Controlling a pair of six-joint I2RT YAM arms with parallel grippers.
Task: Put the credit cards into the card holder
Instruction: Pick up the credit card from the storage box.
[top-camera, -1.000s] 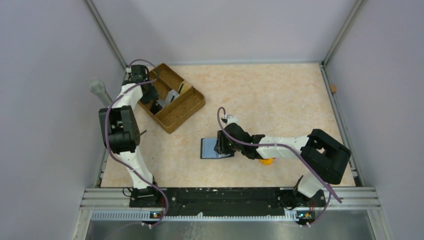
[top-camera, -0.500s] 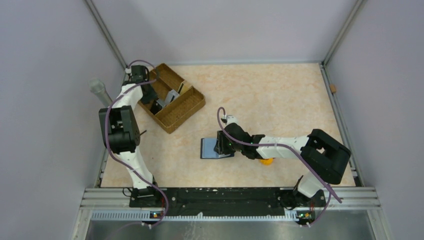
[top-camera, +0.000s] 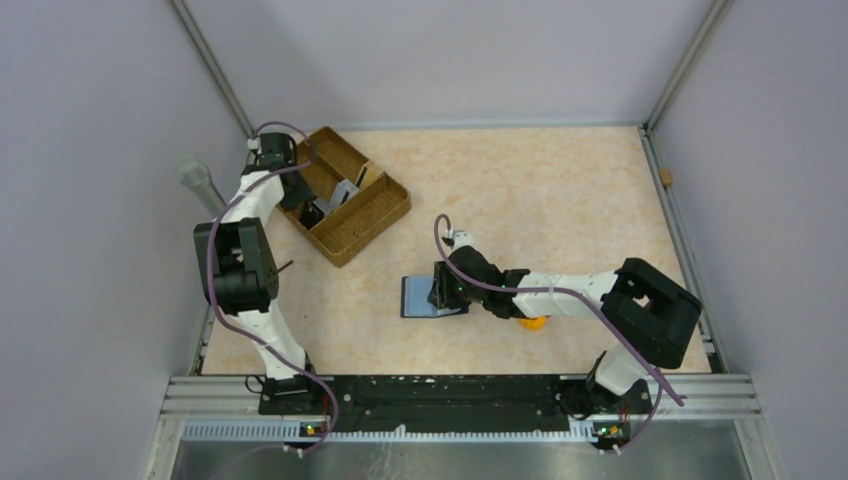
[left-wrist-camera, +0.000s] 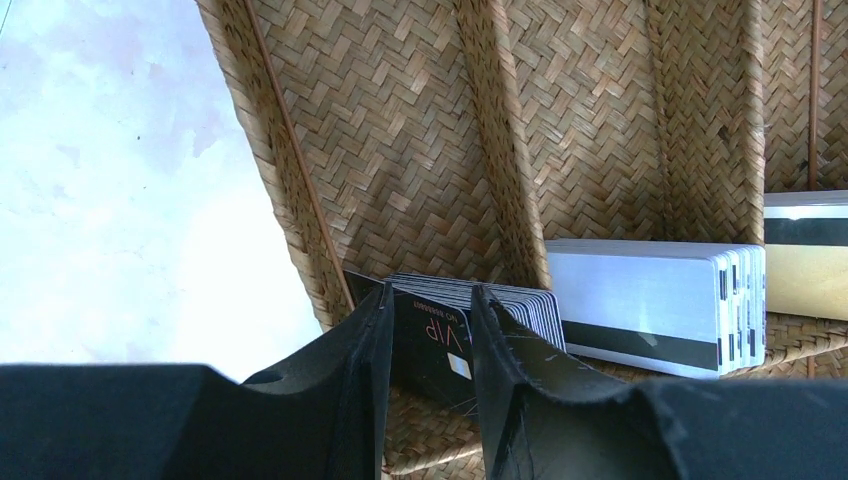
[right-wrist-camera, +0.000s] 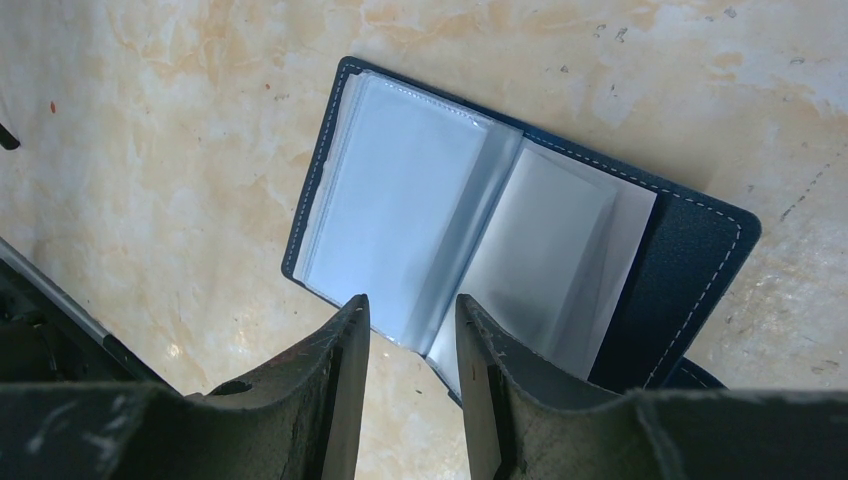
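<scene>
We see the dark navy folding card holder (right-wrist-camera: 700, 262) lying open and flat on the beige marbled table (top-camera: 560, 190), near the middle of it. It has pale stitching along its edge and clear, blue-grey plastic sleeves inside. The right gripper (right-wrist-camera: 411, 335) is over the near edge of those sleeves with its fingers a narrow gap apart. We cannot tell whether the tips touch the plastic.

The thin rectangular credit cards (left-wrist-camera: 640, 305) stand on edge in the brown woven divided tray (left-wrist-camera: 400, 150) at the far left of the table. They are a grey stack with a dark stripe, and a gold card (left-wrist-camera: 806, 275) is beside them. In the next compartment a dark card (left-wrist-camera: 432, 335) fronts another grey stack. The left gripper (left-wrist-camera: 430, 345) has its fingers set narrowly on either side of that dark card's face. We cannot tell whether they pinch it.

The dark card reads "VIP" in reddish letters, and the smaller line beside it is too small to read.

Against the overhead view a second ago, the left arm's elbow has shifted slightly outward and toward the bases. The right arm and the card holder lie as they did.
</scene>
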